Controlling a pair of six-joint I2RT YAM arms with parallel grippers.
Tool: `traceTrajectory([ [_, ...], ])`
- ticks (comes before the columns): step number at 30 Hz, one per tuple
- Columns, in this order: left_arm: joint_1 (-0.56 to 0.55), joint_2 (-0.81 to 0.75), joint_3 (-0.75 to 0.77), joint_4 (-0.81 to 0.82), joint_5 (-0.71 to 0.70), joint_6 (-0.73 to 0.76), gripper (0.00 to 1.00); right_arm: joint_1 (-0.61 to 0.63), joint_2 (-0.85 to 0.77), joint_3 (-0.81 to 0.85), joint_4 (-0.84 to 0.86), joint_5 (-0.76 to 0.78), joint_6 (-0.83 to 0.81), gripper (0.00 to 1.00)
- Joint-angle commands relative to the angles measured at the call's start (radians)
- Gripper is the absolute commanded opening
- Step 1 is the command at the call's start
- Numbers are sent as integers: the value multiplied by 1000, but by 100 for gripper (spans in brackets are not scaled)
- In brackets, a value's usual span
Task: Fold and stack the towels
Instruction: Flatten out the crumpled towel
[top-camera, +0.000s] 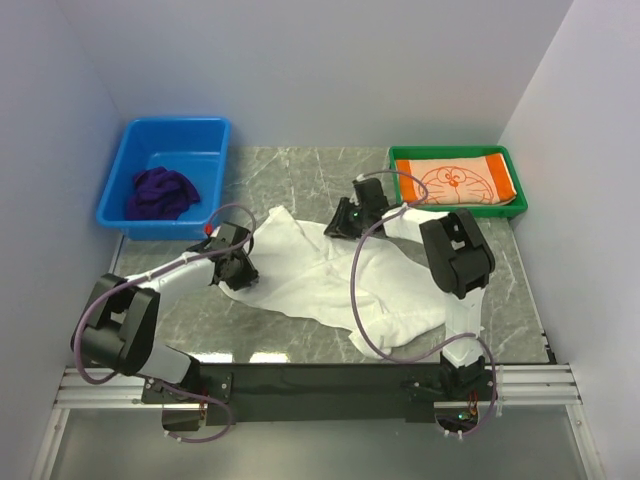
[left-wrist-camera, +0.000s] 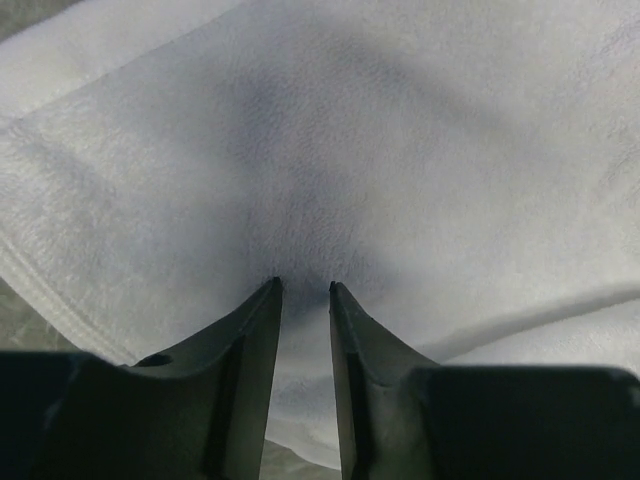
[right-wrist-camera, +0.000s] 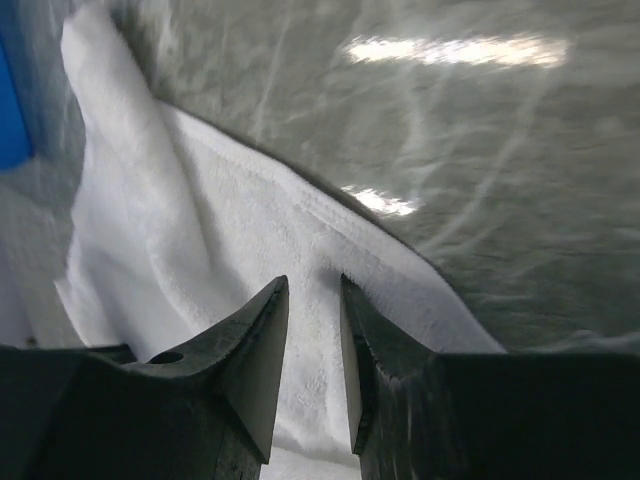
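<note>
The grey marble counter (top-camera: 300, 170) fills the middle of the top view. The white towel (top-camera: 310, 270) is the biggest thing on it. It lies open and wrinkled across the centre, from in front of the blue bin (top-camera: 175, 140) at the far left down to the near right part of the counter. Its edges are uneven, and one narrow part reaches toward the bin.

The bin stands at the far left corner, and the purple towel (top-camera: 160, 195) lies in it as a loose heap. The green tray (top-camera: 450, 150) stands at the far right corner. The orange towel (top-camera: 455, 182) lies flat and folded in it, with the cartoon face up.

Both arms reach over the white towel. The left fingers (left-wrist-camera: 265, 310) are at its left part, near the bin. They stand almost together and rest on the cloth, and the creases run in toward the tips. The right fingers (right-wrist-camera: 268, 310) are at the far edge of the same towel. They also stand close together by its hem, with bare counter just beyond.
</note>
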Motion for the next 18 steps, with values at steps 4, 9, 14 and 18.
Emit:
traceTrajectory([
  [4,8,-16,-117,2,22,-35,33,-119,-33,-80,-33,135,96,36],
  [9,8,-27,-108,-22,8,-27,34,-151,-67,-120,-42,180,109,36],
  [14,8,-11,-58,-31,6,-13,36,-154,-97,-143,-27,186,104,36],
  [18,8,91,47,-39,-8,10,38,-156,-140,-163,-39,241,84,36],
])
